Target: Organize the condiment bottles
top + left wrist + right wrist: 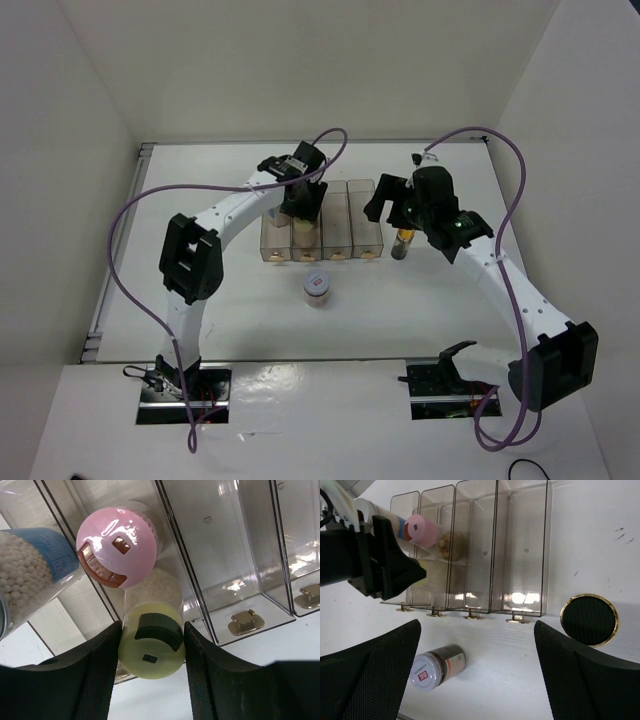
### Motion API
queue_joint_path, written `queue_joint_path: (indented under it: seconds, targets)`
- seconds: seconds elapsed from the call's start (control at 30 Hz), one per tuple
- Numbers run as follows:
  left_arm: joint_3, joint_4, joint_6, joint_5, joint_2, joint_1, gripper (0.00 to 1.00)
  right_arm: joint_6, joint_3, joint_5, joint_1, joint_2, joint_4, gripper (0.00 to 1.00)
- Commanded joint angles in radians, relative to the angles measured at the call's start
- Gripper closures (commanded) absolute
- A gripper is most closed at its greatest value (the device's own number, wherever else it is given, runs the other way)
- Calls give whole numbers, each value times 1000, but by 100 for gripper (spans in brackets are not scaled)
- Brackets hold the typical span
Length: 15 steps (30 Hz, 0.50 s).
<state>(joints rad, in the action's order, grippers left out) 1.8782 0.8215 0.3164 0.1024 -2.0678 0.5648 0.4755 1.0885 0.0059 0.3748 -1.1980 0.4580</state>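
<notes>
Placement is what I'm working on right now. Left claw [152,672] is clenched on the yellow-capped bottle [150,645], cap facing the wrist cam. The bottle sits low in what looks like the second slot from the left of the clear organizer [367,215], with the pink-capped bottle [117,545] just beside it at 11 o'clock.

To do this well I'd ease it down until the base is on the slot floor and steer clear of the pink one. Then I'd let go and lift straight up so the fingers don't snag the dividers.

Right claw [476,645] is released and holding nothing, near the slim dark bottle [589,619] at 3 o'clock of the organizer. White-lidded jar [318,284] waits on the desk [260,320] at 6 o'clock.
</notes>
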Motion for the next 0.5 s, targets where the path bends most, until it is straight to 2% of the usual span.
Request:
queue_joint_path:
  seconds: [0.0,0.2,0.33,0.47]
  targets:
    - [7,-32,-11,13,3,12,49,-20,34,-15,25,6,-38,2]
    - [7,-32,-11,31,-6,21,29,-38,44,-26,26,6,-28,2]
    - [16,-32,-2,40,4,32,14,-38,54,-35,68,6,-28,2]
    - [39,-10,-2,51,24,41,5,-48,65,-35,117,6,-1,2]
